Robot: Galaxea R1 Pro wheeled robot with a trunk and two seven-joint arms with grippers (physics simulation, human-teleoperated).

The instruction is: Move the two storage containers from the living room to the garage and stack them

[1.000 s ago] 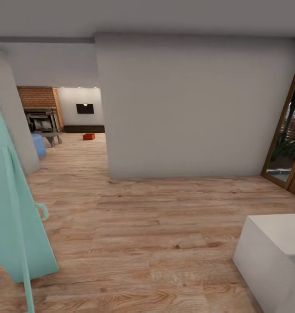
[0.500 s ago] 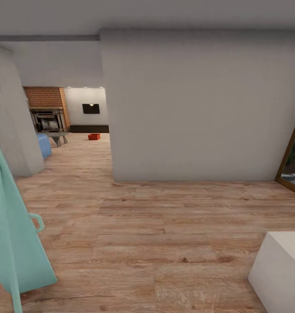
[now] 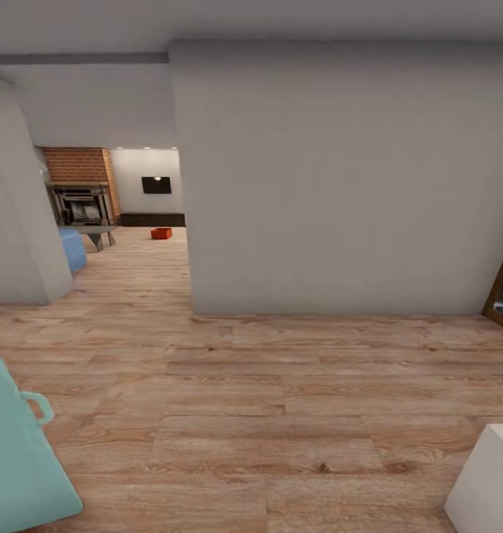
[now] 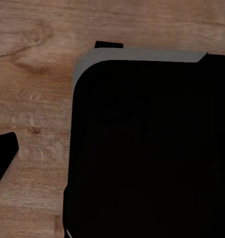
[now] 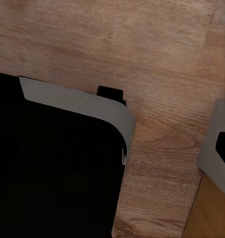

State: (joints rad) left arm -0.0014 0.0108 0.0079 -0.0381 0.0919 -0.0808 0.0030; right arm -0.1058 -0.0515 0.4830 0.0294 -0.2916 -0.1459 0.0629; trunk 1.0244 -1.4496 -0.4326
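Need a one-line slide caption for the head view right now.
Hallway view: one orange-red storage container far off on the wood floor past the grey wall.

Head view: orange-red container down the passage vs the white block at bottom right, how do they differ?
Colour: the storage container is orange-red; the white block is plain off-white. Place: the container sits far off in the room past the opening, near the dark low cabinet; the block is close, cut off by the picture's corner. Apparent size: container tiny, block large. Both rest on the wood plank floor.
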